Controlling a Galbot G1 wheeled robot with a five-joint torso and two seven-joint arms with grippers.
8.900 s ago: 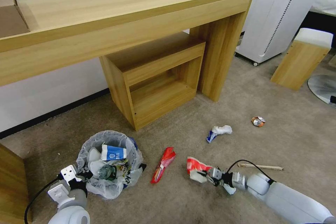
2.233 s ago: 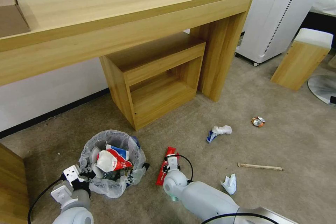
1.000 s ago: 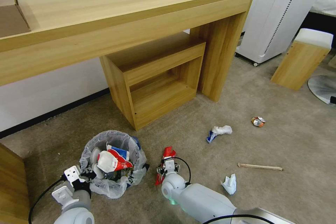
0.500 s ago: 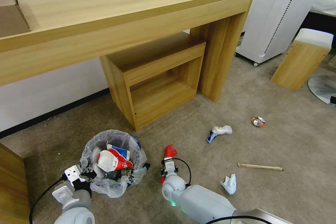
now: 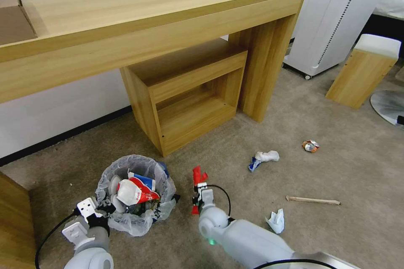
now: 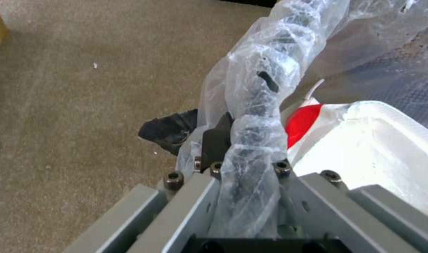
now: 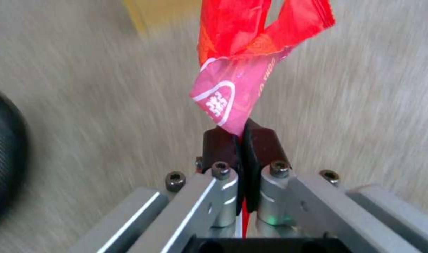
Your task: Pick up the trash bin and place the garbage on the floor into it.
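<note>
The trash bin (image 5: 131,160), lined with a crinkly plastic bag, stands on the beige floor (image 5: 235,176) holding red-white wrappers and a blue-white carton. My left gripper (image 5: 104,209) is shut on its bag-wrapped rim (image 6: 265,80) at the near side. Just right of the bin, my right gripper (image 5: 198,193) is shut on a red wrapper (image 5: 196,175), which stands upright above the carpet. In the right wrist view the black pads (image 7: 219,146) pinch the red wrapper (image 7: 242,66). More garbage lies to the right: a carton with tissue (image 5: 263,158), a crushed can (image 5: 310,146), a wooden stick (image 5: 312,200) and a white tissue (image 5: 275,220).
A long wooden desk (image 5: 147,12) with a low open shelf unit (image 5: 185,92) under it stands behind the bin. A white appliance (image 5: 336,12), a wooden stool (image 5: 364,69) and a round metal base (image 5: 389,105) are at the right. A wooden cabinet side (image 5: 12,218) is at the left.
The right gripper dropped a red-white wrapper into the bin, shut on the red wrapper beside it and has now lifted it upright off the carpet. The left gripper has kept hold of the rim.
</note>
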